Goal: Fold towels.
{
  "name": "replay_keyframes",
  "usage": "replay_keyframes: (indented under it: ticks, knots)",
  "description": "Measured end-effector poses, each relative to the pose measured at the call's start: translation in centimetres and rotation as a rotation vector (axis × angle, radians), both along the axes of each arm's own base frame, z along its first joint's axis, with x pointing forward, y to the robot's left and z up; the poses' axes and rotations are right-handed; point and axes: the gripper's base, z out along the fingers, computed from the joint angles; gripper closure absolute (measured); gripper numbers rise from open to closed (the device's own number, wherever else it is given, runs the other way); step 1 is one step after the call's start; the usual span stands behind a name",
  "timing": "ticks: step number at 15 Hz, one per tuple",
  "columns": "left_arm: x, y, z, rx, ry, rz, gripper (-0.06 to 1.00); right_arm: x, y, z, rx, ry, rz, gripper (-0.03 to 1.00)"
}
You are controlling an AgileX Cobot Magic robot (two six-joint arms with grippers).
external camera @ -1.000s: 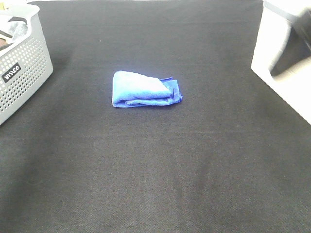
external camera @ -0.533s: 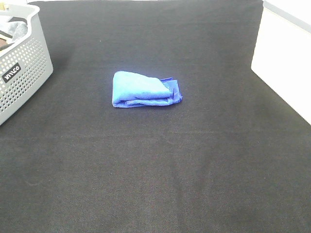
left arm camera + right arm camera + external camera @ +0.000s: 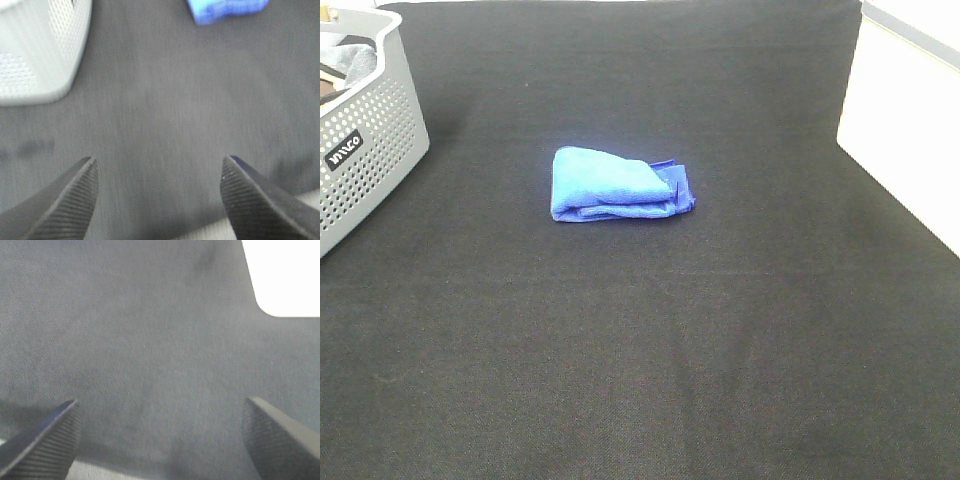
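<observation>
Left pincer (image 3: 157, 172): stood wide, nothing between its ribbed dark fingers (image 3: 75, 200); it hung over bare dark cloth and did not show in the high view.
Right pincer (image 3: 160, 417): also stood wide and held nothing; its two ribbed fingers (image 3: 280, 437) sat at the lower corners of the wrist frame, over dark cloth alone.
Counter (image 3: 650, 340): was covered in black cloth that filled most of the high view, with faint creases in the lower half.
Towel (image 3: 618, 184): lay folded into a small, thick, bright blue bundle just above and left of the centre of the high view; its rounded fold faced left and its layered edges faced right and toward the lower side. It touched no pincer. In the left wrist picture it appeared blurred at the upper edge (image 3: 227, 10).
Basket (image 3: 365, 140): grey and perforated, stood at the upper left of the high view, well apart from the towel, with light grey cloth inside.
White surface (image 3: 905, 130): ran along the upper right, on the black cloth.
</observation>
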Motion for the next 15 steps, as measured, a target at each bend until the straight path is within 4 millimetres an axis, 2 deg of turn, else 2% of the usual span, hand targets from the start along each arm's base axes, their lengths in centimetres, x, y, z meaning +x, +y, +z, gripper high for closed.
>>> replay_keyframes:
  ticks: [3, 15]
  knots:
    - [0.66, -0.16, -0.65, -0.011, -0.014, 0.0, 0.28, 0.12, 0.02, -0.11, 0.002, -0.007, -0.001, 0.15]
    - [0.74, -0.19, -0.59, -0.015, -0.024, 0.029, 0.28, 0.13, 0.03, -0.17, 0.002, -0.005, 0.0, 0.15]
